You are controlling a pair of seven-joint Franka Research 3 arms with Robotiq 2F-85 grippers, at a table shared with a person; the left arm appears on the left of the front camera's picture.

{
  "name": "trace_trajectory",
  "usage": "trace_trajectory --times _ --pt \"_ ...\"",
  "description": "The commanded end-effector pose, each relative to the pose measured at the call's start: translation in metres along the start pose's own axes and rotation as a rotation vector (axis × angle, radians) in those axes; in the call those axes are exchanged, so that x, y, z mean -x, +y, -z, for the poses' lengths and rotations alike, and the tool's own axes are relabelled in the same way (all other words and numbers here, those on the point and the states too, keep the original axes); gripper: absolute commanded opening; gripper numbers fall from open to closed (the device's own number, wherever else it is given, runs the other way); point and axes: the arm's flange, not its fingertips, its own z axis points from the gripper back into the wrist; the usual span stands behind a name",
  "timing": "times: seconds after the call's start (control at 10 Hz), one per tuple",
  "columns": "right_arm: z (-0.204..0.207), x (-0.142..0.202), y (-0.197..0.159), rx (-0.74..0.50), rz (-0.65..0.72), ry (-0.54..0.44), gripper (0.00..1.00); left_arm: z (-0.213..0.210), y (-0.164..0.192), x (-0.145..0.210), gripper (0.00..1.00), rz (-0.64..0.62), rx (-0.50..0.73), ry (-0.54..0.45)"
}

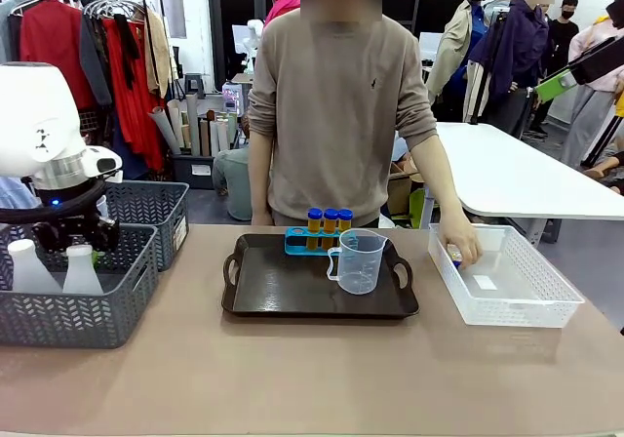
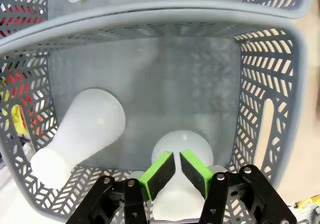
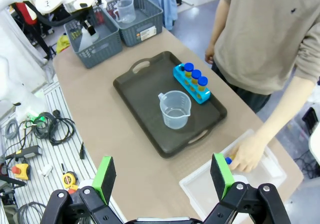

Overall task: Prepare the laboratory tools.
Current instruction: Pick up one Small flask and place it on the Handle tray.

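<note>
My left gripper [image 2: 176, 170] reaches down into a grey basket [image 1: 117, 300], shut on the neck of a white conical flask [image 2: 182, 143]; a second flask [image 2: 85, 129] stands beside it. In the front view the two flasks [image 1: 81, 269] [image 1: 27, 266] sit under the left gripper [image 1: 76, 240]. On the black tray [image 1: 283, 296] stand a blue rack [image 1: 297, 242] holding three orange blue-capped tubes [image 1: 331, 220] and a clear beaker [image 1: 358, 259]. My right gripper [image 3: 162, 176] hangs open high above the table's right side. The person's hand [image 1: 458, 247] holds a tube [image 3: 228, 160] inside a clear basket [image 1: 546, 305].
A second grey basket [image 1: 151, 213] stands behind the first; it holds another clear beaker [image 3: 125, 9]. Bare table lies in front of the tray. Cables and tools lie on a white slatted surface beside the table. A white table [image 1: 526, 178] stands behind the person.
</note>
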Motion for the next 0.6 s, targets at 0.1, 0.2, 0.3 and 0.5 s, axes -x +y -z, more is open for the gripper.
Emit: trace_trajectory --times 0.1,0.2,0.3,0.5 --pt "0.0 -0.0018 0.0003 -0.015 -0.014 -0.027 1.0 -0.0055 0.0074 0.0037 0.0 -0.015 0.008 0.026" --pt "0.0 -0.0018 0.0003 -0.015 -0.014 -0.027 1.0 -0.0082 0.0079 0.0036 0.0 -0.008 0.001 0.02" --pt "0.0 -0.0018 0.0003 -0.015 -0.014 -0.027 1.0 -0.0112 0.007 0.0039 0.0 -0.006 -0.001 0.014" --pt "0.0 -0.0018 0.0003 -0.015 -0.014 -0.027 1.0 -0.0146 0.0053 0.004 0.2 0.01 -0.008 0.014"
